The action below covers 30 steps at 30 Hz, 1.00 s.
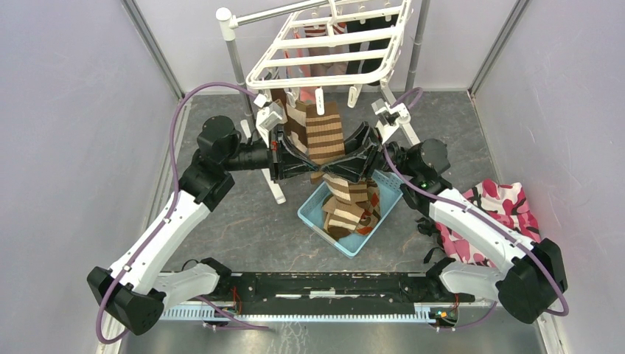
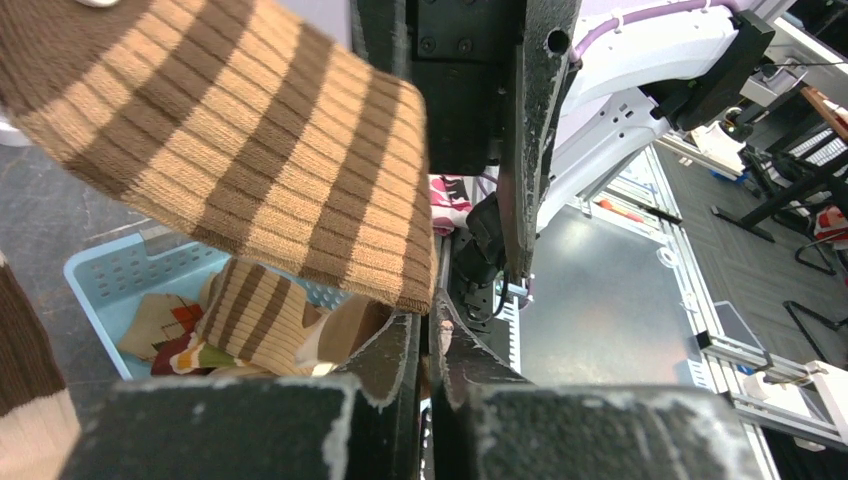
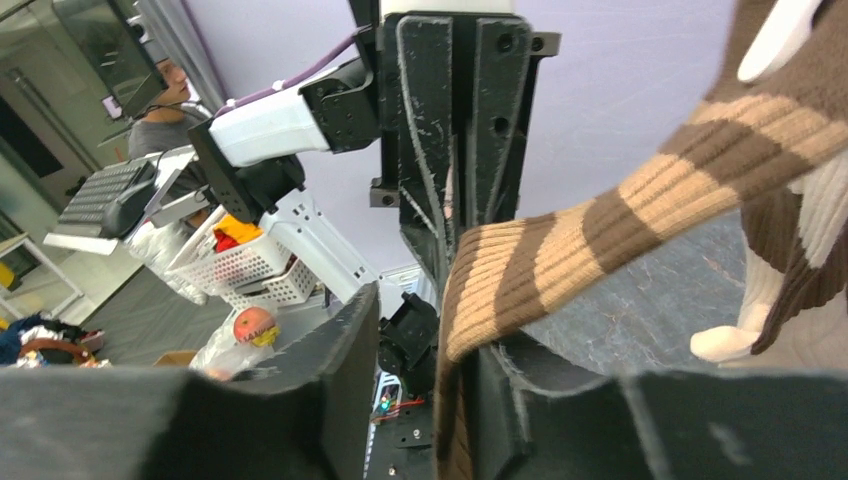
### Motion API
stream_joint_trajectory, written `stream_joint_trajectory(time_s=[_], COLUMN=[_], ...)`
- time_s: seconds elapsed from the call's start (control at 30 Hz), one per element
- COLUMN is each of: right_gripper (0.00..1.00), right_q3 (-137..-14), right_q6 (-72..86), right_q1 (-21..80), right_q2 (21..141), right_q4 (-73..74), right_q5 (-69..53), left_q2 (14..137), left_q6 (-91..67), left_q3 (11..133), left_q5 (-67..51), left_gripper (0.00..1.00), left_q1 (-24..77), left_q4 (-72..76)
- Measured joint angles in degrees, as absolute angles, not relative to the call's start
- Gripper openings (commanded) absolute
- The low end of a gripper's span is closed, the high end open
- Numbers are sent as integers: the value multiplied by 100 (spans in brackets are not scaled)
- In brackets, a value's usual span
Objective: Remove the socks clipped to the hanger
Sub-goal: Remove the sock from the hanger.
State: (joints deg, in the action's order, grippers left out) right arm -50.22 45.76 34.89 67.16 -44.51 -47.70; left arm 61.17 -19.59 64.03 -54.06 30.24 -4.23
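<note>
Under the white barred plastic hanger [image 1: 324,44], a ribbed brown-and-tan striped sock [image 1: 324,136] hangs clipped. The left claw [image 1: 318,164] pinches it tight, while the right claw [image 1: 340,166] stands part-open around it.

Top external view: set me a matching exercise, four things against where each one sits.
Things:
1. striped sock
2. blue basket
3. camouflage cloth
4. hanger

Places:
a. lying at the right side
b. raised at the far end
c. dangling in the middle
d. on the surface, below the dangling item

Pairs: 1-c; 2-d; 3-a; 4-b
</note>
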Motion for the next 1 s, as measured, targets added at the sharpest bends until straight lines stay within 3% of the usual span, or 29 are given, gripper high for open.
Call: stream_joint_trajectory(time_s=[0.37, 1.0], right_gripper=[65, 61], right_q3=[-5144, -5607], right_q6=[3835, 6316], right_q1=[3553, 3601], right_q2=[6573, 8503], right_q4=[-3730, -7703], right_q5=[-3039, -2532], left_q2=[6143, 6226], left_q6=[-1684, -1686], left_q3=[6504, 6613], left_q5=[-5411, -5863], left_gripper=[2, 2], left_q1=[3361, 3402], left_q4=[-642, -670])
